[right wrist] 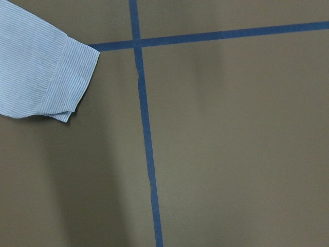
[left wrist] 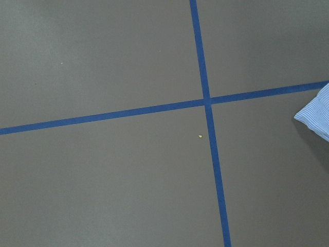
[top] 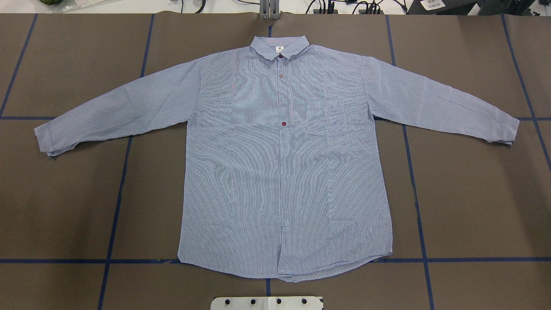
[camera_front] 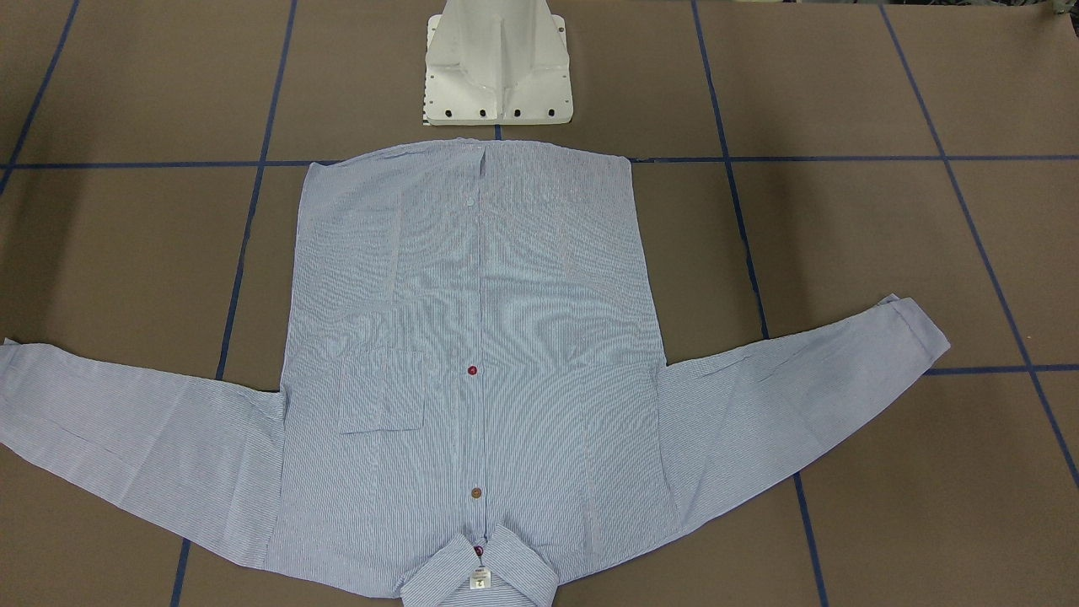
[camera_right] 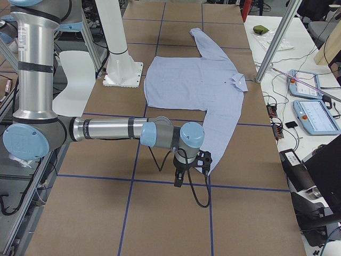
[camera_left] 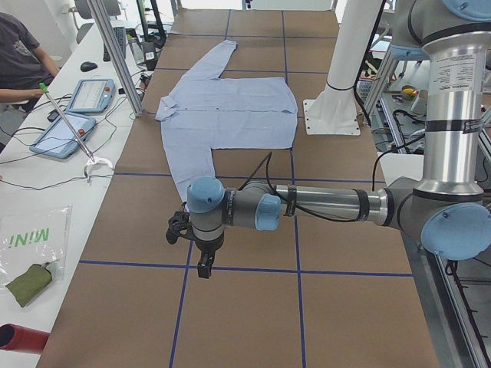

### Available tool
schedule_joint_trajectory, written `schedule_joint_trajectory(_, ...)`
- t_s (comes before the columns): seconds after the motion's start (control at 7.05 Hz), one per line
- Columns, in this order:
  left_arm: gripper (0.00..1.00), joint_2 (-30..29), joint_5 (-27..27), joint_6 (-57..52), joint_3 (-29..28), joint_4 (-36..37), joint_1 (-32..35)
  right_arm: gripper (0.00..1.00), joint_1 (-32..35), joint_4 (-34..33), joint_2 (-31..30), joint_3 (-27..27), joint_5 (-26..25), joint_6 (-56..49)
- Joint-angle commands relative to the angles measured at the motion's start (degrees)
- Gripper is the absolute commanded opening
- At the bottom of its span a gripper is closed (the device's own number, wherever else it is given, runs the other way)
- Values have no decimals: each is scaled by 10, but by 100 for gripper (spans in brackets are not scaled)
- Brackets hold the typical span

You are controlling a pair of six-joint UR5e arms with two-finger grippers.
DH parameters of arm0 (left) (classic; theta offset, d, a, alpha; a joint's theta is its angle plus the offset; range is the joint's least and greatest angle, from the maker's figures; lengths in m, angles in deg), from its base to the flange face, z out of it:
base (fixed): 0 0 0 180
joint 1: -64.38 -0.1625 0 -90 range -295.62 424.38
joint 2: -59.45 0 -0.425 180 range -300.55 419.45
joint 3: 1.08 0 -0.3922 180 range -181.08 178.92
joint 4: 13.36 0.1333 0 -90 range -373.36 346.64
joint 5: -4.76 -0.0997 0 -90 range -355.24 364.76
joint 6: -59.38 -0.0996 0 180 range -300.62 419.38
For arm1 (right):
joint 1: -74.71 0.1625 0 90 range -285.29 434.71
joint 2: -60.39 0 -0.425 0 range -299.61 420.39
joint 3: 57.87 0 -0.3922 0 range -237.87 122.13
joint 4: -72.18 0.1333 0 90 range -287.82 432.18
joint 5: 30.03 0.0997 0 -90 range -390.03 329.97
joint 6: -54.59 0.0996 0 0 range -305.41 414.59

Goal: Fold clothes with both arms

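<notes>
My left gripper [camera_left: 202, 268] hangs off the end of the left arm [camera_left: 322, 204], pointing down over bare table just past the tip of the near sleeve. It shows only in the side view, so I cannot tell whether its fingers are spread or closed. The right gripper [camera_right: 178, 181] is in the same position at the other end of the table: it points down from the right arm [camera_right: 106, 128], close to the other sleeve's end, and I cannot tell its state either. I see nothing in either one.

The shirt [top: 280, 172] lies flat and face up in the middle of the brown table [top: 473, 193], buttoned, with both sleeves spread out to the sides and angled slightly towards me. Its collar [top: 280, 45] is at the far edge of the table. Its hem [top: 284, 271] sits just short of the white pedestal [camera_front: 497, 67]. The chest pocket [top: 327, 117] is on the right half in the overhead view, beside the row of dark red buttons [top: 283, 124].

My left wrist camera looks down on a crossing of blue tape lines [left wrist: 206, 101], with a corner of striped cuff [left wrist: 316, 116] at the frame's right edge. The right wrist camera shows the other cuff [right wrist: 69, 77] lying flat, its corner touching a tape line.
</notes>
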Motion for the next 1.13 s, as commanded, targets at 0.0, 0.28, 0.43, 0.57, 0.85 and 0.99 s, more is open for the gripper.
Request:
schedule_joint_trajectory(0.0, 100, 0, 0, 0, 1, -1, 0, 100, 2, 1, 4, 4, 0, 6)
schedule_joint_trajectory(0.28, 100, -2, 0, -1, 8, -3, 0, 100, 2, 1, 5, 4, -1, 8)
schedule_joint_trajectory(0.43, 100, -10, 1, -1, 12, -4, 0, 100, 2, 12, 9, 6, 1, 5)
schedule_joint_trajectory(0.57, 100, -13, 2, -3, 31, -4, 0, 100, -1, 60, 10, -8, 0, 1)
schedule_joint_trajectory(0.85, 100, -16, 2, -5, 45, -16, -1, 100, -8, 104, 11, -35, 6, 9)
schedule_joint_trajectory(0.99, 100, -17, 2, -5, 48, -35, -2, 100, -22, 175, 5, -59, 31, 21)
